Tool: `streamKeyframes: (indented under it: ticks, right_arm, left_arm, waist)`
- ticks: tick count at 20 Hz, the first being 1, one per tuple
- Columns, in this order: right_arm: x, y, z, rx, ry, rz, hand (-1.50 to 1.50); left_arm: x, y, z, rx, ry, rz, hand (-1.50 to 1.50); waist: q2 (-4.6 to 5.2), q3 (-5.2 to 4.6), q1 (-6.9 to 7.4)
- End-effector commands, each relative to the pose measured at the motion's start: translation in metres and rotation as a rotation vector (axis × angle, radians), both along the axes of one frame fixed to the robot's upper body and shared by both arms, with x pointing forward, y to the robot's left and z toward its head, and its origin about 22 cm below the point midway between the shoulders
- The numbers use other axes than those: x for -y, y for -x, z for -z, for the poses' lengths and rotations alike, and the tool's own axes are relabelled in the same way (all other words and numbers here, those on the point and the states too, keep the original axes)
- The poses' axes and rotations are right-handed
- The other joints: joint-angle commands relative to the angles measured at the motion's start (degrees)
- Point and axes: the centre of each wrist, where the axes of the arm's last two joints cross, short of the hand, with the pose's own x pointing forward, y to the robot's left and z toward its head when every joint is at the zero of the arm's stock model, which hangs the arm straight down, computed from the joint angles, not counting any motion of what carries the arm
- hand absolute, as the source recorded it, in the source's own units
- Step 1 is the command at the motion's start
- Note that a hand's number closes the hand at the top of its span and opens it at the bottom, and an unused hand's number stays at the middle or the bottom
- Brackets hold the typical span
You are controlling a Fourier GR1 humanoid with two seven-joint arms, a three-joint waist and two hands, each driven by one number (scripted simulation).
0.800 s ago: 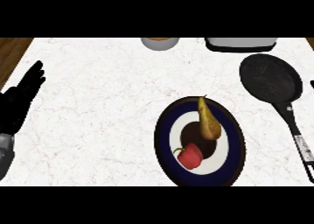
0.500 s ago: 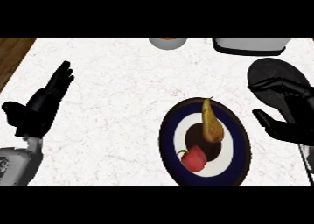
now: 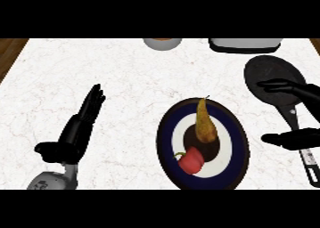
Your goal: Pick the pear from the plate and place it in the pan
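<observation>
The pear [image 3: 205, 121] lies on the plate [image 3: 166, 143], stem pointing away from the robot, its broad end over the plate's dark centre. Just below it on the same plate lies a red fruit [image 3: 192, 160], touching or nearly touching the pear's base. The plate sits on the white marbled counter [image 3: 136, 75], right of the middle.

The pan [image 3: 271, 73] lies to the plate's upper right, apart from it, and its handle [image 3: 308, 162] runs down toward the lower edge. The right hand [image 3: 311, 94] hovers over the pan's near rim and handle, released and holding nothing: its fingers spread toward the left above, its thumb reaches across the handle below. It does not touch the pear.

The left hand [image 3: 76, 133] shows at the left of the counter, well apart from the plate, open with straight fingers pointing up.

At the far edge stand a bowl [image 3: 162, 42] and a grey appliance [image 3: 245, 43], both cut off by the frame
</observation>
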Motion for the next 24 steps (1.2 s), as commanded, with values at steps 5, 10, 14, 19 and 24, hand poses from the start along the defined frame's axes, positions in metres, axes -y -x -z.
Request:
streamKeyframes:
  ticks: [5, 10, 14, 19, 24]
  right_arm:
    - [-0.025, -0.017, -0.031, 0.091, 0.278, -0.063, -1.5]
    - [-0.069, -0.015, -0.053, 0.08, 0.505, -0.069, -1.5]
    - [-0.084, -0.025, -0.06, 0.042, 0.729, -0.033, -1.5]
    - [-0.123, -0.024, -0.011, 0.058, 0.965, -0.056, -1.5]
    - [-0.144, -0.021, 0.013, 0.076, 1.091, -0.031, -1.5]
  left_arm:
    - [0.004, 0.01, -0.001, 0.003, 0.023, -0.017, 0.0]
    - [0.01, 0.005, 0.01, 0.0, 0.029, -0.003, 0.0]
    - [0.002, 0.01, 0.0, -0.005, 0.022, 0.009, 0.0]
    - [0.018, 0.01, 0.007, 0.015, 0.013, 0.026, 0.0]
    - [0.018, 0.004, 0.008, -0.002, 0.03, 0.008, 0.0]
  waist:
    - [-0.14, -0.04, -0.42]
    - [-0.16, -0.14, -0.72]
    - [-0.19, -0.14, 0.14]
    - [0.1, -0.07, 0.35]
    - [0.0, -0.04, -0.45]
